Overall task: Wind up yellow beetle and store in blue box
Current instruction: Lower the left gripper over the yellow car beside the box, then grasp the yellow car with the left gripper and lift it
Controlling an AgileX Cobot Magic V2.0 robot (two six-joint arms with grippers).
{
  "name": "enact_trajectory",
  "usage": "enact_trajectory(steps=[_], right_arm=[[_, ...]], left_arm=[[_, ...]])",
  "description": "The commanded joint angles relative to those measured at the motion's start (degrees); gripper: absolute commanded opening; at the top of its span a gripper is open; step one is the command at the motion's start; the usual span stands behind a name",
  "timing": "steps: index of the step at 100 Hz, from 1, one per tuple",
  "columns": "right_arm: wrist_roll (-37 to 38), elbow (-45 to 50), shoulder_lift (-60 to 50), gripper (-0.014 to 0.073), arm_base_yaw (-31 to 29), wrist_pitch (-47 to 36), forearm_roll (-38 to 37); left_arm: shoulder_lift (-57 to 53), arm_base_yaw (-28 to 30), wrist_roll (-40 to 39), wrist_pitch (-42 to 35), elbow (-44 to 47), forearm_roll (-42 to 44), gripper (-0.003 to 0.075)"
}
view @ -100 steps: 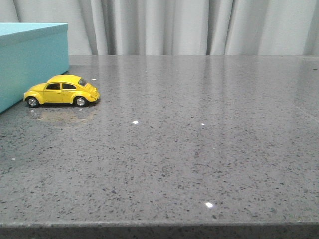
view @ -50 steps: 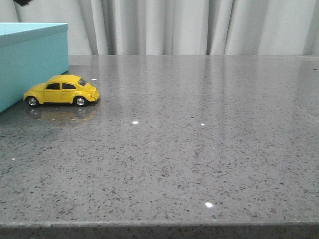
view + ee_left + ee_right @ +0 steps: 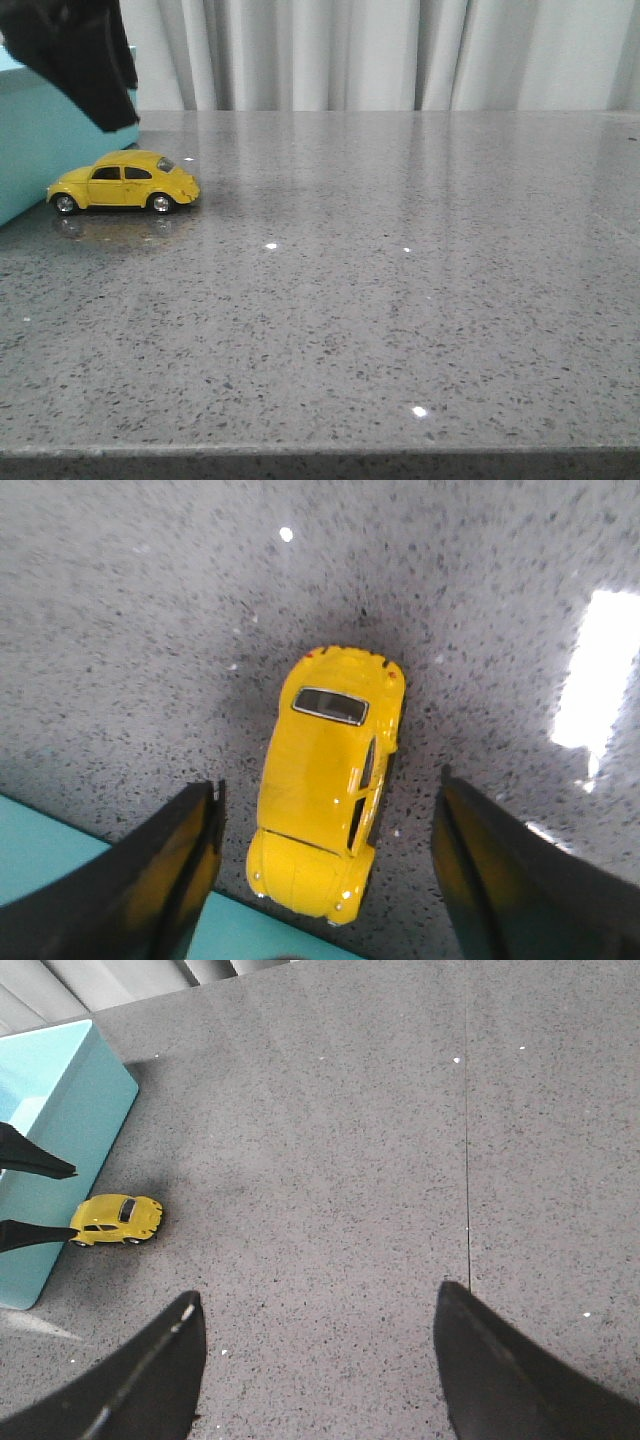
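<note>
no readable text, labels, brands or numbers anywhere: yellow beetle [image 3: 331,787], blue box [image 3: 52,1145] and table [image 3: 400,300] all unmarked

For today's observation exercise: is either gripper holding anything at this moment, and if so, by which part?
Nothing is held. The left gripper hangs open above the yellow beetle, fingers clear of its sides. The right gripper is open over bare table.
</note>
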Motion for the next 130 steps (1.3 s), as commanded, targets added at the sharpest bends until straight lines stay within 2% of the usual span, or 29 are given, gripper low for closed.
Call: enact_trajectory(steps=[1, 18, 63, 70, 89, 101, 121, 130], right_arm=[[-0.7, -1.5, -0.2, 0.0489, 0.0, -4.3, 0.3], [-0.7, -1.5, -0.2, 0.0489, 0.0, -4.3, 0.3], [-0.7, -1.5, -0.2, 0.0489, 0.0, -4.9, 0.3], [-0.7, -1.5, -0.2, 0.0489, 0.0, -4.9, 0.3], [-0.7, -1.5, -0.2, 0.0489, 0.0, -5.0, 0.3], [-0.7, -1.5, -0.2, 0.0489, 0.0, -5.0, 0.3], [-0.7, -1.5, -0.2, 0.0489, 0.0, -5.0, 0.3], [-0.7, -1.5, -0.2, 0.0489, 0.0, -5.0, 0.3]], left_arm=[[-0.8, -0.5, 0.6, -3.1, -1.9, 0.8, 0.0442], [1.2, -0.5, 0.6, -5.6, -1.9, 0.8, 0.0442], [5.1, -0.5, 0.6, -5.5, -1.9, 0.8, 0.0436], [5.1, -0.5, 0.6, -5.6, -1.9, 0.8, 0.04], [5.1, -0.5, 0.6, -5.5, -1.9, 0.8, 0.0223], [5.0, -0.5, 0.6, -5.5, -1.9, 0.8, 0.0148], [3.6, -0.5, -0.2, -5.4, -4.0, 0.1, 0.0131], [2.7, -0.5, -3.7, -5.6, -7.2, -0.4, 0.0131]])
